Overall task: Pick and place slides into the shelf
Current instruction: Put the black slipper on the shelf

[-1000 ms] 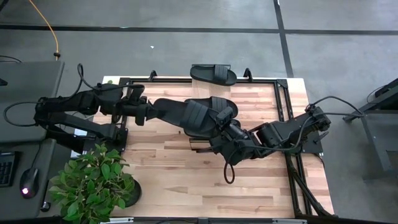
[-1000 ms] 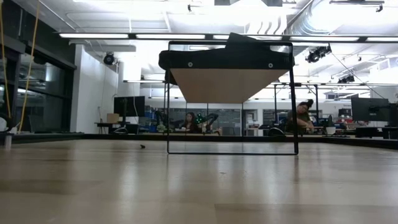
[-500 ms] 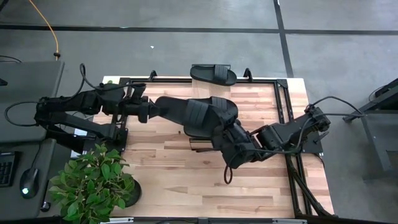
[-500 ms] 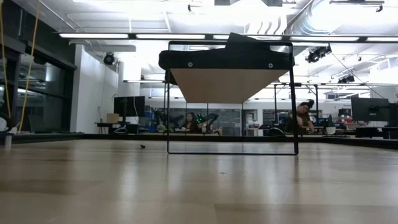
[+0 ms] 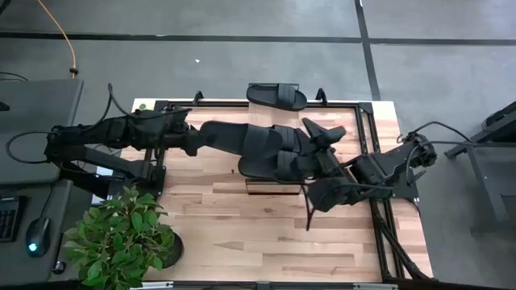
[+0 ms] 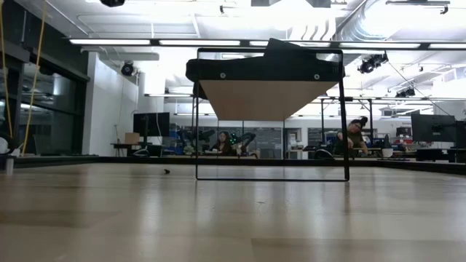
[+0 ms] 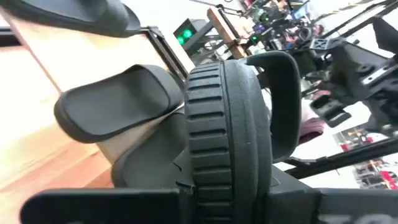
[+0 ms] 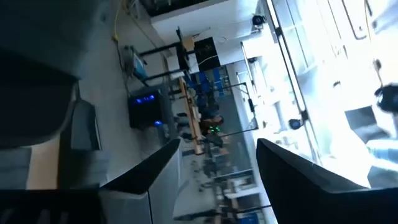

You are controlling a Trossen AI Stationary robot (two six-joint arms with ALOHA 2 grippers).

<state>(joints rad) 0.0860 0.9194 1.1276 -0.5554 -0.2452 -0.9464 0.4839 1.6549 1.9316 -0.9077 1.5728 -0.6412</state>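
Two black slides lie side by side on top of the shelf (image 6: pixel 269 98) at mid-table, and a third, whose ribbed sole (image 7: pixel 227 124) fills the left wrist view, is in the air above them; the two on the shelf also show in that wrist view. My left gripper (image 5: pixel 235 141) reaches in from the left and is shut on the third slide. My right gripper (image 5: pixel 324 130) stands open just off that slide's right end; nothing is between its fingers (image 8: pixel 143 174). A fourth slide (image 5: pixel 276 97) lies beyond the table's far edge. My left gripper holds the slide at its left end (image 5: pixel 246 141), coming in about level from the table's left, along the slide. The sole and the gripper's own body hide the fingertips, so the kind of hold does not show. The slide is in the air above the shelf.
A potted plant (image 5: pixel 121 238) stands at the table's near left corner. The wood tabletop (image 5: pixel 242 234) is bare toward the near edge. Dark frame rails (image 5: pixel 367 129) run along the right side. People sit at desks in the room beyond.
My right gripper has come off the top of the slides, gone toward the table's right and far edges, and swung round so that its spread fingers point toward the far edge. My left gripper holds one slide in the air; the slides on the shelf stay there.
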